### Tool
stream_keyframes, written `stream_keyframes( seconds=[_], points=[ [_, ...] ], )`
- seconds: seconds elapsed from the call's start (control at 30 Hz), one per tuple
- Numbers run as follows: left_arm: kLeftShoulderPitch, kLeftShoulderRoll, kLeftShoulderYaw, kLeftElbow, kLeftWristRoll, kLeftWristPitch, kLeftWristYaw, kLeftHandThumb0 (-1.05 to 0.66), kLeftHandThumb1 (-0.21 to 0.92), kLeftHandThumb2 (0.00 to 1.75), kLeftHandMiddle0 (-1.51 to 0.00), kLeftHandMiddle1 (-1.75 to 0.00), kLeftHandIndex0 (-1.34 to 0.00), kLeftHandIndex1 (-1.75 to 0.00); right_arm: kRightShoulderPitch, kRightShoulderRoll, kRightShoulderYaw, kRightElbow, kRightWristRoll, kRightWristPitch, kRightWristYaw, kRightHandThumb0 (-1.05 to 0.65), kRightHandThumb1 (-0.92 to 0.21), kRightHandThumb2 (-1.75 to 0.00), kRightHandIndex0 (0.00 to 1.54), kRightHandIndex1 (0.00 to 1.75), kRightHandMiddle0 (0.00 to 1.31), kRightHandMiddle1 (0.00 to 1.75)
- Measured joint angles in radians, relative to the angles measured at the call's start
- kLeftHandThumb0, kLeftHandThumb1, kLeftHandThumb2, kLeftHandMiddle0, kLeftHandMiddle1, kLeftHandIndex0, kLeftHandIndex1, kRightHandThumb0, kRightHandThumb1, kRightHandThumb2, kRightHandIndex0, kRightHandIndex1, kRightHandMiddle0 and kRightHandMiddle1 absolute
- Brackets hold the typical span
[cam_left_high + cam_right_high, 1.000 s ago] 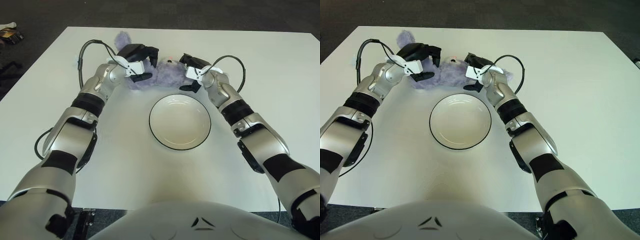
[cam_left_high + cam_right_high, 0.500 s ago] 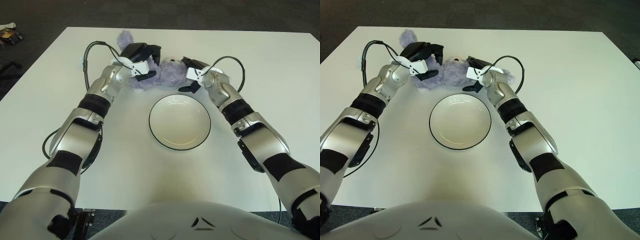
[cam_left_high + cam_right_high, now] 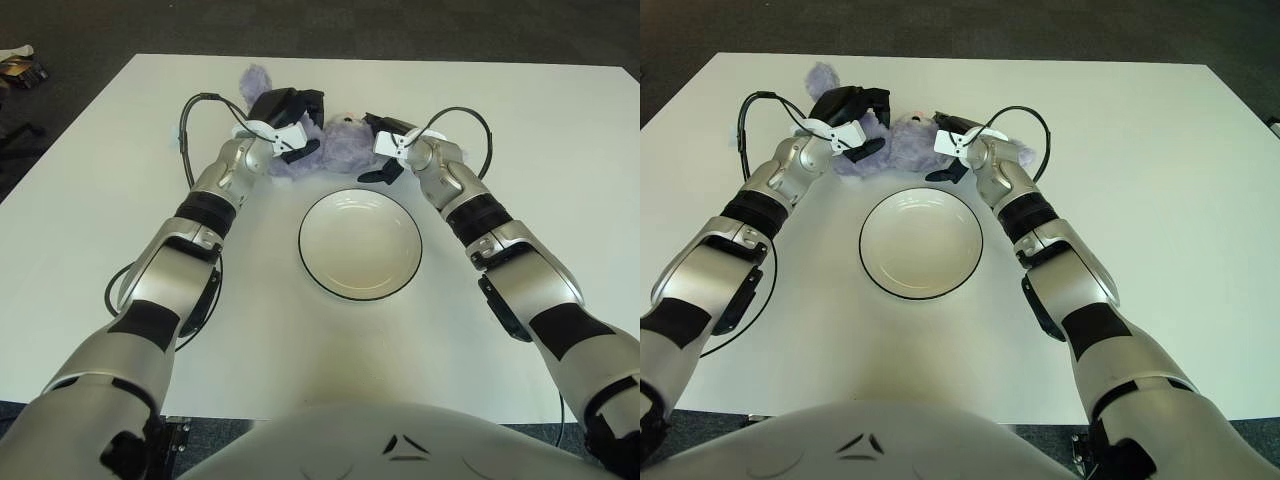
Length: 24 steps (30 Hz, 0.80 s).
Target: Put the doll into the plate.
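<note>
The left hand (image 3: 288,118) and right hand (image 3: 385,147), at either side of the fluffy lilac plush doll (image 3: 322,147) at upper centre, should squeeze evenly before lifting it toward the round white black-rimmed plate (image 3: 360,243) just below.

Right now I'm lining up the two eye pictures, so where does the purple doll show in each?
Left eye view: the doll lies at top centre-left, beyond the plate, between the left hand and right hand.
Right eye view: the doll sits further left, again just beyond the plate.
Shared landmark: the white plate with its dark rim.
</note>
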Motion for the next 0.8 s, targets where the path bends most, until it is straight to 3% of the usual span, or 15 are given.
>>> stream_keyframes(
  seconds=[0.27,0.43,0.57,0.8],
  points=[
    [0.000,-0.033,0.024,0.017,-0.027,0.016,0.014,0.53,0.16,1.50,-0.73,-1.75,-0.99,-1.75,-0.008,0.032,-0.079,0.037,0.085,0.001,-0.012,-0.54,-0.38,-0.87,0.35,1.40,0.00,0.39],
    [0.000,-0.047,0.037,0.023,-0.046,0.015,0.018,0.53,0.16,1.51,-0.74,-1.75,-1.00,-1.75,-0.008,0.043,-0.095,0.056,0.097,-0.004,-0.045,-0.48,-0.31,-0.94,0.32,1.43,0.00,0.31],
    [0.000,-0.054,0.042,0.027,-0.048,0.011,0.029,0.54,0.14,1.53,-0.75,-1.75,-1.01,-1.75,-0.009,0.045,-0.101,0.065,0.104,-0.006,-0.049,-0.39,-0.24,-1.02,0.25,1.35,0.00,0.39],
    [0.000,-0.062,0.043,0.029,-0.052,0.007,0.041,0.54,0.13,1.54,-0.76,-1.75,-1.02,-1.75,-0.017,0.056,-0.131,0.087,0.137,-0.005,-0.049,-0.14,-0.07,-1.21,0.19,1.18,0.00,0.71]
  ],
)
